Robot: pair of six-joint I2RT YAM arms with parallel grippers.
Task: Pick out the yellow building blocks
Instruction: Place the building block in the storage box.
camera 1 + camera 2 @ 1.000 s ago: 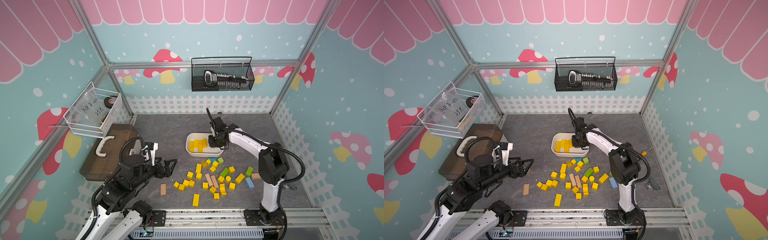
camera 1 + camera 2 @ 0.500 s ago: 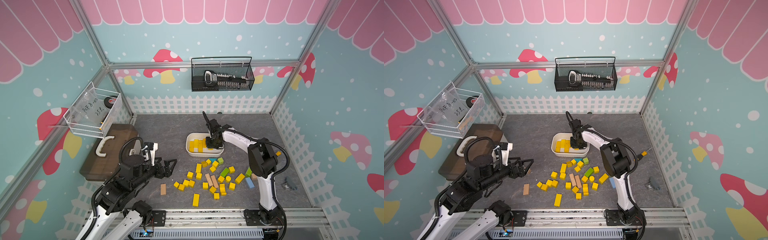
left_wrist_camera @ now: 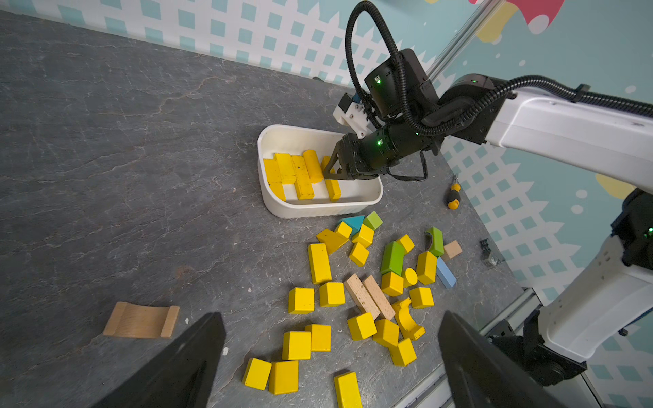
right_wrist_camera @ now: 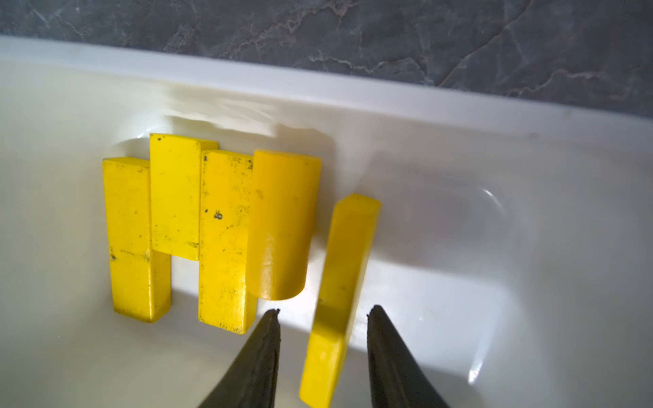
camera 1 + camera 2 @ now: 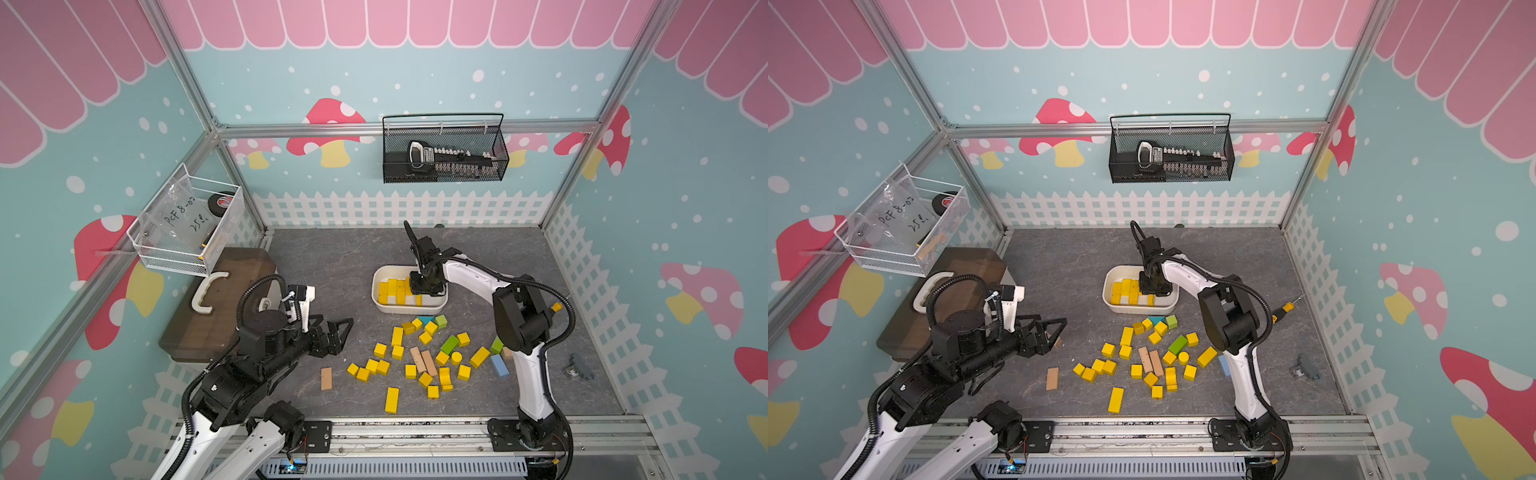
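The left gripper (image 5: 341, 332) hovers above the table (image 5: 332, 266), jaws spread wide with nothing between them. It points toward the left edge of the loose yellow building blocks (image 5: 397, 336), which lie scattered on the robot's side of the white tray (image 5: 409, 309).

Further right, inside the tray, several yellow pieces lie side by side, and the right gripper (image 4: 324, 309) reaches down among them. Its jaws stand parted on either side of one yellow bar (image 4: 339, 275), with a visible gap on each side, so it grips nothing. The bar lies in the tray with its long axis running straight ahead from the gripper, roughly parallel to its neighbours. A straight pull back should therefore clear it.

For the loose pile, the left gripper looks nearer to the left-hand cubes. The right arm's base stands beside the right-hand ones.
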